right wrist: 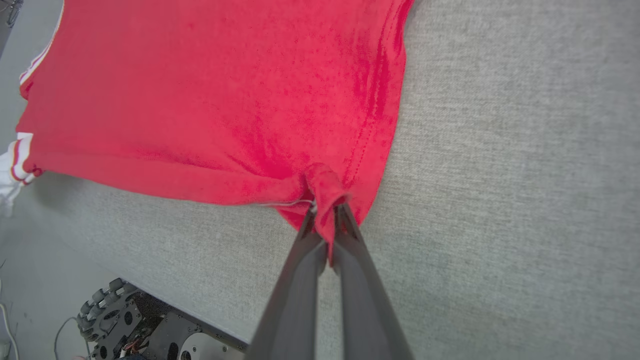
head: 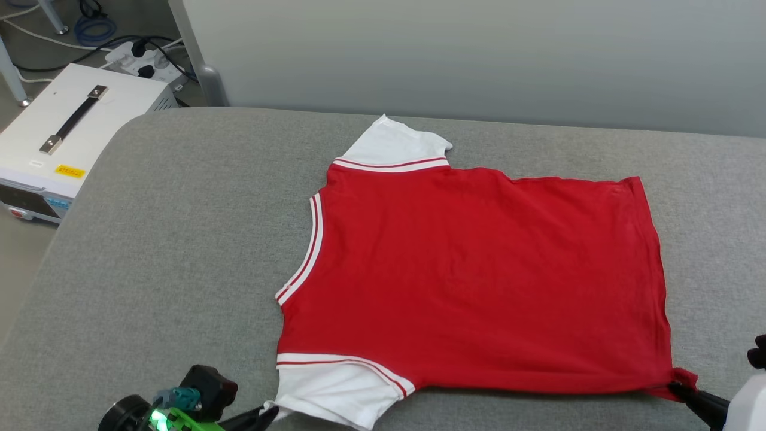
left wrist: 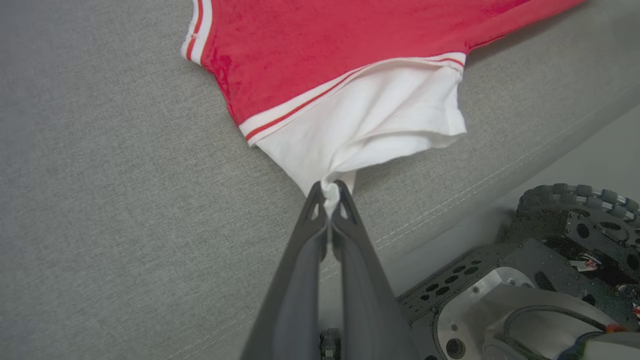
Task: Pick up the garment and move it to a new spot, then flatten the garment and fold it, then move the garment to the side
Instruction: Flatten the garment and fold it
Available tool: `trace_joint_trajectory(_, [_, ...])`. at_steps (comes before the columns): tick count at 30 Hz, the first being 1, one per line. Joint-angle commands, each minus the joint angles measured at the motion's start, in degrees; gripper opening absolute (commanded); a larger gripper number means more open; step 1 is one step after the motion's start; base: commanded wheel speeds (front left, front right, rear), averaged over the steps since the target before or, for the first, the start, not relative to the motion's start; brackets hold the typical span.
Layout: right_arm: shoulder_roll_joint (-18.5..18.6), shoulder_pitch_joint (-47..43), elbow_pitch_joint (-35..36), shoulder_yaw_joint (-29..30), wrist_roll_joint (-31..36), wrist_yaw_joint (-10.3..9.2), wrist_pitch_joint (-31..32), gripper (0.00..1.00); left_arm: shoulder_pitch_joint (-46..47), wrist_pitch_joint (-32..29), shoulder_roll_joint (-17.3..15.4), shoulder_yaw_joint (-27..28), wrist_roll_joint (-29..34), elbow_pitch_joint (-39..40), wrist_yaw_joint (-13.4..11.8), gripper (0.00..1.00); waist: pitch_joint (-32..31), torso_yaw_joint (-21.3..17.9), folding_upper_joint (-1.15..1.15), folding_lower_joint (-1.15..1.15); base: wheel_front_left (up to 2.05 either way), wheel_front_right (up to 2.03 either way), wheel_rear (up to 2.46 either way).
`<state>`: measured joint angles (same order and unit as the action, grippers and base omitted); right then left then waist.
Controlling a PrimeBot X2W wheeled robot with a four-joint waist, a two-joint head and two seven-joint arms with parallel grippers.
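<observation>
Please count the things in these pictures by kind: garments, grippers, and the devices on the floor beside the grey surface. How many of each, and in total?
Garment: 1, the red garment, spread flat.
Grippers: 2, the left gripper shut on its white sleeve, the right gripper shut on a red hem corner.
White box with a handle: 1.
Power strip: 1.
Total: 5.

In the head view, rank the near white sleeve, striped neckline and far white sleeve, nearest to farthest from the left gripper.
1. Near white sleeve: pinched in the left gripper, at the view's bottom edge.
2. Striped neckline: the shirt's left edge, midway up.
3. Far white sleeve: the shirt's top end.
</observation>
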<state>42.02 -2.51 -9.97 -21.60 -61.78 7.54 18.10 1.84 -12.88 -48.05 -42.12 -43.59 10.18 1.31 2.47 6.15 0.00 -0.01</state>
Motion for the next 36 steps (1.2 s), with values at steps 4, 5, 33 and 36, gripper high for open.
trace_joint_trajectory(4, [-0.41,0.17,3.80,4.09,2.09,-0.05,1.45,0.00,4.50,2.27,0.75,1.79,2.71,0.31,-0.06,0.00,2.21,-0.85,0.00,0.01,0.00,0.00,0.00])
trace_joint_trajectory(5, [-0.62,0.44,4.51,4.85,2.48,-0.05,1.79,0.00,5.45,2.52,0.90,2.11,3.19,0.20,-0.09,0.00,2.65,-0.99,0.00,0.01,0.00,0.00,0.00])
trace_joint_trajectory(33, [-8.90,20.37,-1.62,6.28,15.39,-0.05,10.47,0.00,31.56,2.49,9.47,-0.01,8.04,-23.60,5.55,0.00,15.60,-4.73,0.00,0.01,0.00,0.00,0.00])
trace_joint_trajectory(36, [-9.16,21.95,-3.81,4.92,15.61,-0.05,9.55,0.00,33.16,3.71,10.89,-1.30,7.75,-27.21,5.85,0.00,16.08,-4.65,0.00,0.01,0.00,0.00,0.00])
